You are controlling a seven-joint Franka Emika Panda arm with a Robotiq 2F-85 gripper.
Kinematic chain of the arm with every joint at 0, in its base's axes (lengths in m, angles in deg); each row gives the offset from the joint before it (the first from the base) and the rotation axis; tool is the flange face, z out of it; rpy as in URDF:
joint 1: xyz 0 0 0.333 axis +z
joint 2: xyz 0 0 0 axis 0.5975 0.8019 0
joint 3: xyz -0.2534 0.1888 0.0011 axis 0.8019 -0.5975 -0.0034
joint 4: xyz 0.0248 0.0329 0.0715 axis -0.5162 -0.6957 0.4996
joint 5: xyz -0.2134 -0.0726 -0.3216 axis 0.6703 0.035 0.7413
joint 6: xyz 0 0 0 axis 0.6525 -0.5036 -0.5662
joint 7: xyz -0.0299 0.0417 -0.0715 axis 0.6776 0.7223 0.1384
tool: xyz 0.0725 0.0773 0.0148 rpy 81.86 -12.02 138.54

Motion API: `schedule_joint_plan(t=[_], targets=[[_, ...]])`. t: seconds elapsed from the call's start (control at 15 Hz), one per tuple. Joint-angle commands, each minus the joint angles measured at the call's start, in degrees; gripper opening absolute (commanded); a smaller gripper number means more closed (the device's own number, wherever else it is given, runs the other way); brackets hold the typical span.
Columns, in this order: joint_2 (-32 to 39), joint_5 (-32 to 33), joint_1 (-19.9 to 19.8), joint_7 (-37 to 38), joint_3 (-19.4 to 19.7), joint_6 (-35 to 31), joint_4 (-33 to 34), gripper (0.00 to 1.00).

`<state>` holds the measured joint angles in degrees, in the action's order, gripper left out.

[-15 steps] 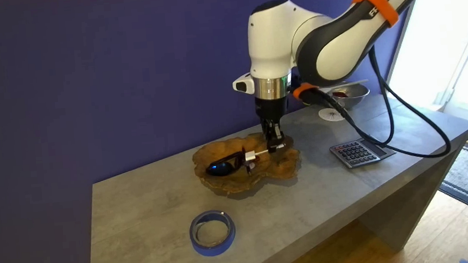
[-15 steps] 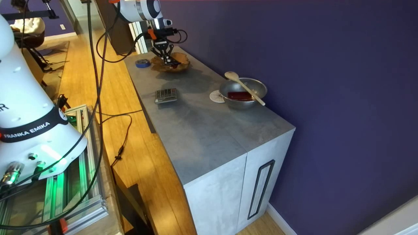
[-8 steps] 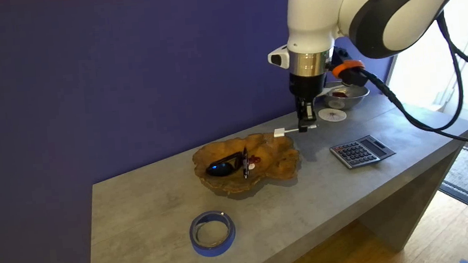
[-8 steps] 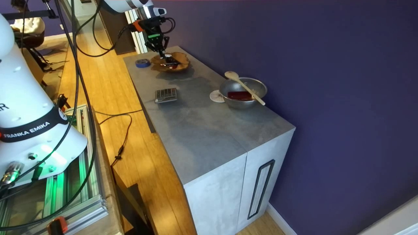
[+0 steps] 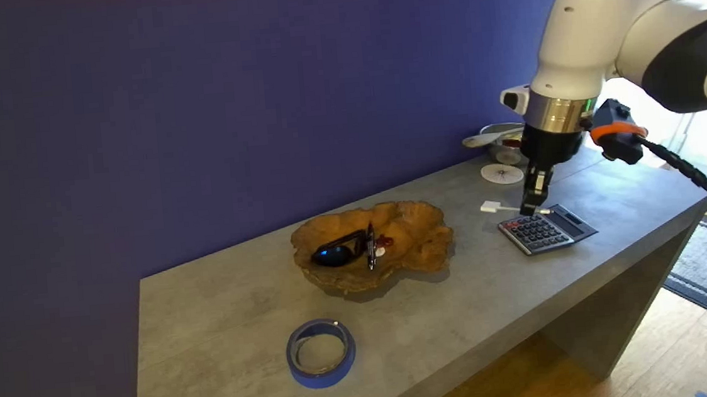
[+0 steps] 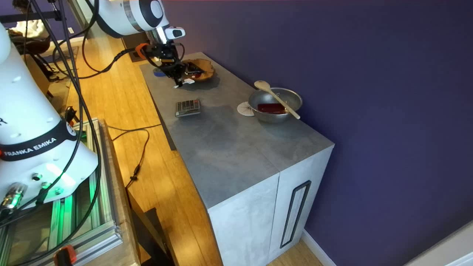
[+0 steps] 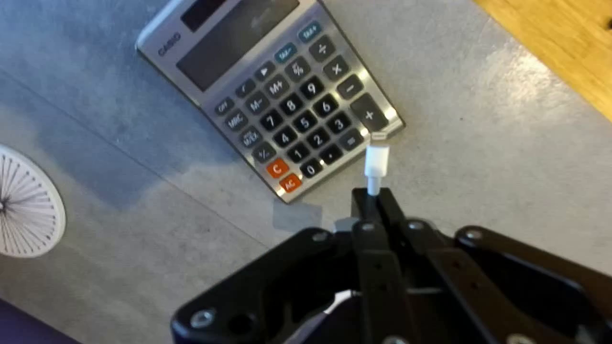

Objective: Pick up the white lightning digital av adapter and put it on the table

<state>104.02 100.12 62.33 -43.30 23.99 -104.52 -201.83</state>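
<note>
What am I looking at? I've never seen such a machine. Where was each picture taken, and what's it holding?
This is a robot arm, jointed a little like your own, ending in a gripper that pinches like finger and thumb. Two pictures look on from outside it, from different places. The close-up is taken from its wrist, so the gripper looms at the bottom there. On the grey table are a wooden bowl, a roll of blue tape, a calculator, a white disc and a metal bowl with a wooden spoon across it. The gripper is closed on a small white adapter, pinching its cable, above the table.
</note>
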Motion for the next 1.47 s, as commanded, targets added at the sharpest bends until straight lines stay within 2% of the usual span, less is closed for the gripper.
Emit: schedule_joint_plan(t=[0.0,0.07,0.13,0.2,0.33,0.47,0.53,0.6,0.73,0.8,1.0,1.33,1.4], targets=[[0.1,6.8,3.4,13.8,5.8,-8.7,-2.9,0.01],[-0.2,8.5,7.6,17.5,9.7,-8.8,-1.3,0.01],[0.0,10.5,10.0,21.4,11.7,-10.1,-0.1,0.01],[0.7,11.2,12.9,25.3,13.2,-8.1,2.0,0.01],[3.0,10.8,16.0,32.0,13.5,-0.3,5.6,0.01],[4.5,7.3,17.1,34.2,12.1,6.5,7.1,0.01],[5.9,4.5,14.1,33.7,7.8,10.2,8.5,0.01],[7.4,1.2,12.8,31.2,5.6,11.2,9.4,0.01],[10.7,-1.1,11.1,28.8,3.3,6.6,11.5,0.01],[12.1,-1.2,10.6,28.4,3.0,3.5,12.3,0.01],[15.5,-0.6,11.1,28.1,5.2,-3.6,14.4,0.01],[18.3,-5.8,10.1,24.2,5.7,-5.9,15.8,0.01],[18.7,-7.0,9.6,23.0,5.4,-6.6,16.1,0.29]])
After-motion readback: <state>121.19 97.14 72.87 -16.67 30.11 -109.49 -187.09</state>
